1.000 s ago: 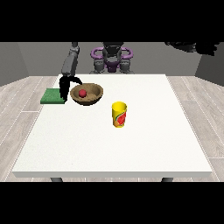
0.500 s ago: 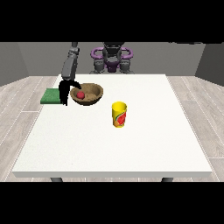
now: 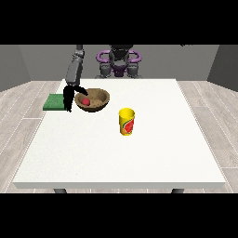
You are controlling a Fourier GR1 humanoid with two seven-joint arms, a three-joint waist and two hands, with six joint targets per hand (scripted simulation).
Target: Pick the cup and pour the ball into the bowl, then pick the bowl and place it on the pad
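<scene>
Front view: my hand (image 3: pixel 69 96) at the bowl (image 3: pixel 96 99).
Arm hangs down at the bowl's 9 o'clock rim; I can't tell its grip.

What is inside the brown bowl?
A red ball lies inside the brown bowl, near the side where the hand at the view's left reaches its rim. The bowl's near wall hides the lowest part of its inside.

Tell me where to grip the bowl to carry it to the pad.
Probably the rim of the bowl on its pad-facing side, where the hand at the view's left already sits. The bowl is upright, with the ball inside, so keep it level toward the green pad.
</scene>
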